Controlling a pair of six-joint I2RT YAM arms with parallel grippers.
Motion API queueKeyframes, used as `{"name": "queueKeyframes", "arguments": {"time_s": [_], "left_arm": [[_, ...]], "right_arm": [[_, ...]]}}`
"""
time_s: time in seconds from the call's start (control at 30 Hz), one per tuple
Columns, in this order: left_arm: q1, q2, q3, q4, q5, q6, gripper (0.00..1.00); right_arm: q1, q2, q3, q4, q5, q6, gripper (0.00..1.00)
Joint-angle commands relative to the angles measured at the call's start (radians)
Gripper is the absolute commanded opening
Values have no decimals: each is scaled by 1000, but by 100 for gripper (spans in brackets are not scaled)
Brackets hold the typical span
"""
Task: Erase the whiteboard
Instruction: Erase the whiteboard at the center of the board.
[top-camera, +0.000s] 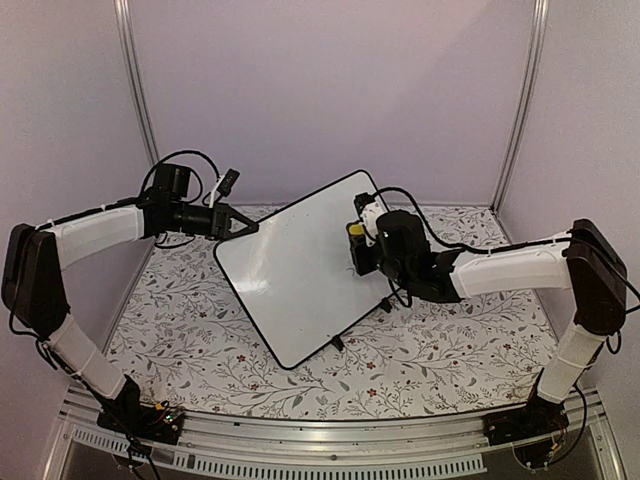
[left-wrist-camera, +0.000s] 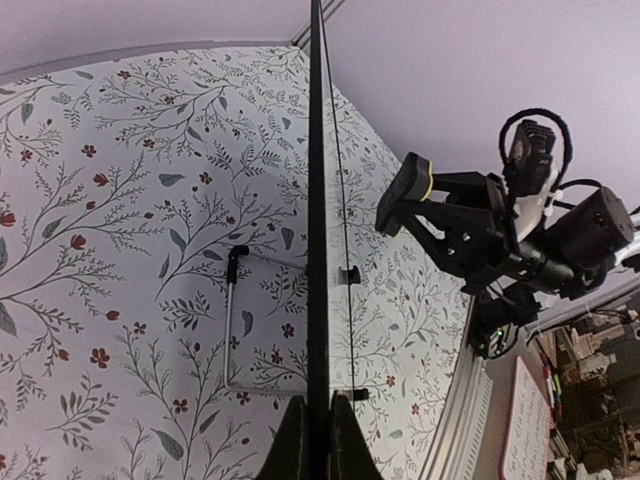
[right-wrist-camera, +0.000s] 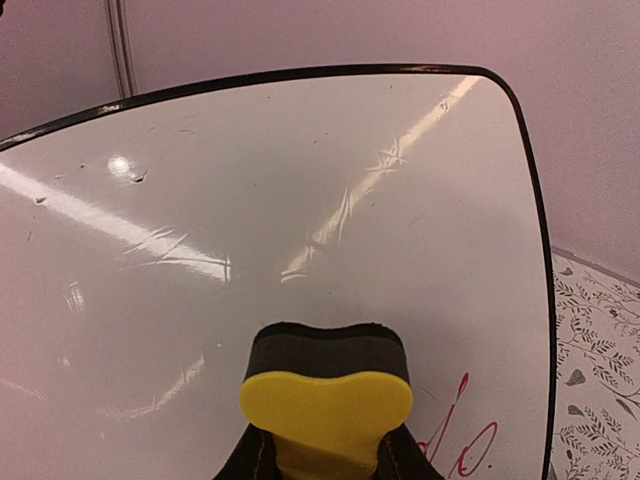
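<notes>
My left gripper (top-camera: 243, 228) is clamped on the edge of the board (top-camera: 300, 270). My right gripper (right-wrist-camera: 327, 455) pinches a yellow eraser (right-wrist-camera: 326, 395), held toward the board's face near red writing (right-wrist-camera: 468, 440).

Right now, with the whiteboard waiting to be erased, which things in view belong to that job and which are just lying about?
Belong to the job:
whiteboard, its edge pinched by the left hand
yellow eraser, held in the right hand
red handwriting on the board

Just there:
floral table cover
black cables
metal corner posts
</notes>
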Motion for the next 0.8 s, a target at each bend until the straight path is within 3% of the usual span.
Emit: {"name": "queueKeyframes", "arguments": {"time_s": [0.0, 0.4, 0.77], "left_arm": [[-9, -2, -12, 10, 13, 24, 0], [-8, 1, -26, 29, 28, 11, 0], [-5, 1, -32, 46, 35, 1, 0]], "right_arm": [[5, 38, 29, 44, 12, -34, 0], [-10, 143, 4, 136, -65, -8, 0], [-6, 130, -135, 158, -101, 77, 0]]}}
